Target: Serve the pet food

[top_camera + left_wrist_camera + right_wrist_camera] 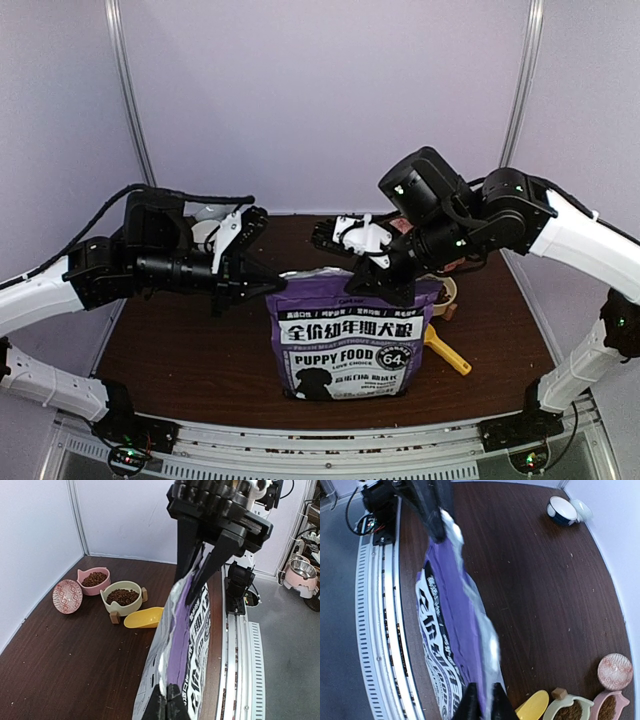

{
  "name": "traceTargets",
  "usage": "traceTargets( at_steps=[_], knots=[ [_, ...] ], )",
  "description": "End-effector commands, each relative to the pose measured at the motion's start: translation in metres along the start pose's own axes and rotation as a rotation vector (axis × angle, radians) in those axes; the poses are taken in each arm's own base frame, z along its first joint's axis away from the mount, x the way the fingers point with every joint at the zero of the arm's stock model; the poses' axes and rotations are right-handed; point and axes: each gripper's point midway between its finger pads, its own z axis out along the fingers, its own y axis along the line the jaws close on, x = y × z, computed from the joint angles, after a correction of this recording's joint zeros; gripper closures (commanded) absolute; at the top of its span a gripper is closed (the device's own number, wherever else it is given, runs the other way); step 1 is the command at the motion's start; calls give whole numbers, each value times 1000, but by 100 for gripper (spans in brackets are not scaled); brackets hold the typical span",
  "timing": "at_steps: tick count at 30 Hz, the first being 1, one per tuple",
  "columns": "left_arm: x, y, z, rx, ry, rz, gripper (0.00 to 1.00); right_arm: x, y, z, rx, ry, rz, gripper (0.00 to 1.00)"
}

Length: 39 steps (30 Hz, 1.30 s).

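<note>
The purple pet food bag [350, 335] stands upright at the table's front middle. My left gripper [265, 283] is shut on its top left corner, as the left wrist view [169, 700] shows. My right gripper [390, 285] is slightly open around the top right corner, the bag's edge between its fingers in the right wrist view [482, 702]. Dark-brown kibble [122, 596] fills a cream bowl [134, 607], and more kibble lies in a pink cat-shaped bowl [93, 579]. A yellow scoop [144, 617] lies next to the cream bowl, right of the bag [447, 353].
A red patterned dish [67, 596] sits left of the pink bowl near the wall. A blue and white bowl [561, 510] stands in the far left corner. The metal rail [240, 670] runs along the table's front edge.
</note>
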Motion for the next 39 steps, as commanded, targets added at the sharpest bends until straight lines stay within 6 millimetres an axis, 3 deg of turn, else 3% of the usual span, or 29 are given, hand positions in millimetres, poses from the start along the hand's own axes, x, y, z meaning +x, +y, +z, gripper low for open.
traceTargets(
  at_steps=[1,2,5,10,12,14,15,18,24,26,27,28,29,35,38,39],
  knots=[
    [-17,8,-14,-50,-46,26,100,31,-23,-21,125,92,28,84],
    [-18,8,-14,-51,-48,28,100,34,-24,-21,128,102,28,84],
    [-19,9,-14,-55,-49,29,100,38,-26,-22,143,111,32,100],
    [-20,11,-16,-69,-50,30,100,35,-31,-30,174,80,37,100],
    [-20,12,-16,-70,-50,29,100,35,-33,-33,186,76,43,89],
    [-20,12,-16,-70,-49,28,100,35,-34,-35,195,71,46,85],
    [-20,12,-17,-71,-48,28,100,36,-35,-36,200,74,46,86],
    [-20,13,-17,-80,-46,27,100,37,-36,-38,207,73,48,100],
    [-22,24,-23,-137,-50,16,100,36,-38,-40,219,52,50,100],
    [-23,25,-24,-140,-55,14,100,35,-38,-41,224,48,51,86],
    [-24,25,-24,-140,-56,14,100,35,-39,-41,226,48,51,87],
    [-24,25,-24,-141,-55,13,100,36,-39,-41,225,52,48,97],
    [-23,26,-24,-144,-53,12,100,37,-39,-41,228,57,47,100],
    [-23,38,-28,-199,-50,-11,100,40,-43,-39,248,46,49,100],
    [-23,47,-32,-236,-54,-25,100,40,-47,-41,264,36,58,86],
    [-23,49,-33,-243,-55,-30,100,40,-47,-41,267,36,58,87]
  ],
)
